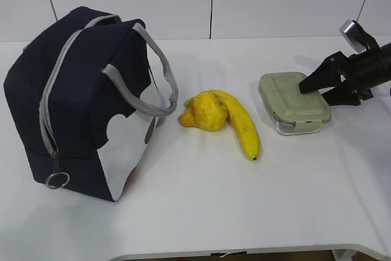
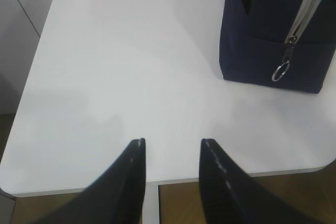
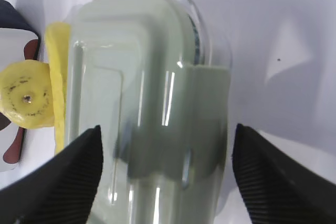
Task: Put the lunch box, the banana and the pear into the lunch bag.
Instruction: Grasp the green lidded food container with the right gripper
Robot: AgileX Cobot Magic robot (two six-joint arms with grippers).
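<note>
The navy lunch bag point(image 1: 79, 102) stands upright at the left, its zipper ring point(image 1: 58, 180) low on the near end. The pear point(image 1: 204, 111) and the banana point(image 1: 243, 126) lie touching in the middle. The lunch box point(image 1: 287, 105) with its sage-green lid sits to their right. My right gripper point(image 1: 314, 90) is open, its jaws on either side of the box's right end; in the right wrist view point(image 3: 168, 129) the box point(image 3: 147, 77) fills the gap, with the banana point(image 3: 52, 72) beyond. My left gripper point(image 2: 173, 142) is open and empty over the table's front edge, away from the bag point(image 2: 273, 30).
The white table point(image 1: 201, 212) carries everything. The bag's grey handles point(image 1: 162, 77) lean toward the pear. In the left wrist view the table's front edge point(image 2: 173, 182) lies under the fingers, with brown floor below.
</note>
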